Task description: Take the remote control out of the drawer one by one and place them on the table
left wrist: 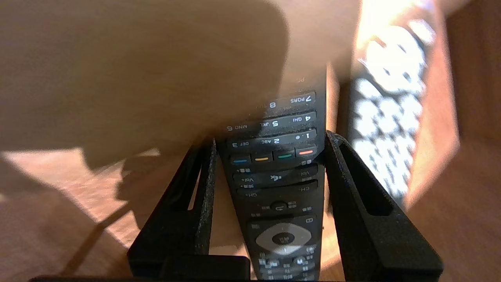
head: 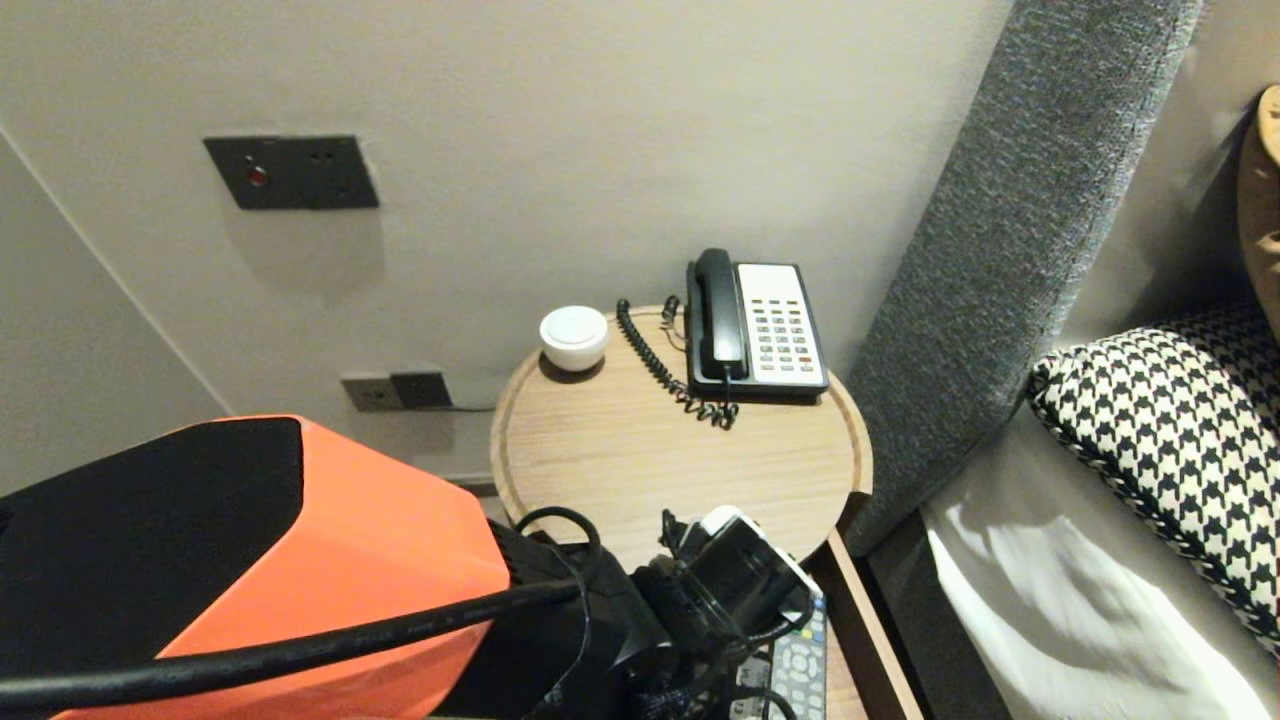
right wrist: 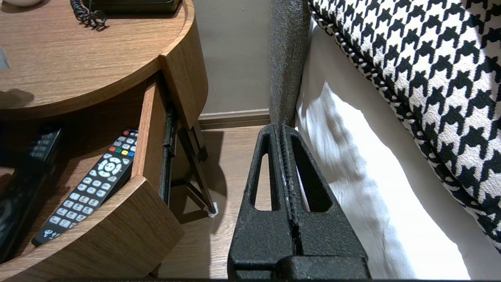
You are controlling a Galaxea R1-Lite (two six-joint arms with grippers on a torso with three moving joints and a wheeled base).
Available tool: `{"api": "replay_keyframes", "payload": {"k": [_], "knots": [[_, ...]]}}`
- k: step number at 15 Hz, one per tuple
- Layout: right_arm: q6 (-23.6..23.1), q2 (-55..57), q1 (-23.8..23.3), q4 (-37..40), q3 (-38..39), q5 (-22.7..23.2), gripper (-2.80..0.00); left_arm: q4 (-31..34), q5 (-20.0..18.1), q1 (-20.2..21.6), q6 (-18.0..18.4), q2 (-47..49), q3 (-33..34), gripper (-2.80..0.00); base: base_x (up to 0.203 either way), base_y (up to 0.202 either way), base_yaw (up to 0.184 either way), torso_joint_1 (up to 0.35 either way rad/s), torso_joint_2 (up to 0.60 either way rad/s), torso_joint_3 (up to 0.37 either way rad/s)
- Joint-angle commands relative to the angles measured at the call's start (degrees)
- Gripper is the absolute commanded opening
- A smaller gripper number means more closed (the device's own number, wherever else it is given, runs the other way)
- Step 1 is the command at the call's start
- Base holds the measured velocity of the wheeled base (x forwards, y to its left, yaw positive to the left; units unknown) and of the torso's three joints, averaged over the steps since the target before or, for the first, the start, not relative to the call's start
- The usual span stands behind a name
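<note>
Left gripper (left wrist: 270, 147) is down inside the open drawer (right wrist: 150, 129) at 6 o'clock of the round bedside table (head: 620, 450), under the table's front edge. Its jaws stand about half open and are closed on the black remote (left wrist: 278, 188). The fingers (left wrist: 344, 188) press the two long edges around the colour keys and the lowest number row, probably because the narrow width is the only span that fits between them. The remote runs lengthwise away from the wrist, keys up, its far end under the table top. A second remote (right wrist: 92, 184) with pale keys lies flat in the same drawer at 3 o'clock of the black one, near it and not touched. The drawer is pulled well out, which seems to be what gives the arm room. On the table top, a phone (head: 755, 325) sits at 1 o'clock and a white round box (head: 574, 337) at 11 o'clock, both back by the wall. Right gripper (right wrist: 282, 131) is parked low beside the bed with its jaws pressed together, holding nothing. A grey headboard (head: 1000, 250) and a checked pillow (head: 1170, 440) are at 3 o'clock.
</note>
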Motion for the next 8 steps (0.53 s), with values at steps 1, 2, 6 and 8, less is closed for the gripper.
{"api": "replay_keyframes", "payload": {"k": [1, 2, 6, 8], "knots": [[0.0, 0.08, 0.04, -0.05, 2.29, -0.01, -2.8, -0.05, -1.16, -0.26, 1.4, -0.49, -0.11, -2.8, 0.0, 0.0, 0.0, 0.0, 0.0, 0.0], [0.0, 0.08, 0.04, -0.05, 2.29, -0.01, -2.8, -0.05, -1.34, -0.27, 2.28, -0.4, -0.22, -2.8, 0.0, 0.0, 0.0, 0.0, 0.0, 0.0], [0.0, 0.08, 0.04, -0.05, 2.29, -0.01, -2.8, -0.14, -4.13, -0.43, 8.02, -0.4, -1.12, -2.8, 0.0, 0.0, 0.0, 0.0, 0.0, 0.0], [0.0, 0.08, 0.04, -0.05, 2.29, 0.0, -2.8, -0.06, -5.54, -0.59, 8.61, -0.4, -2.17, -2.8, 0.0, 0.0, 0.0, 0.0, 0.0, 0.0]]}}
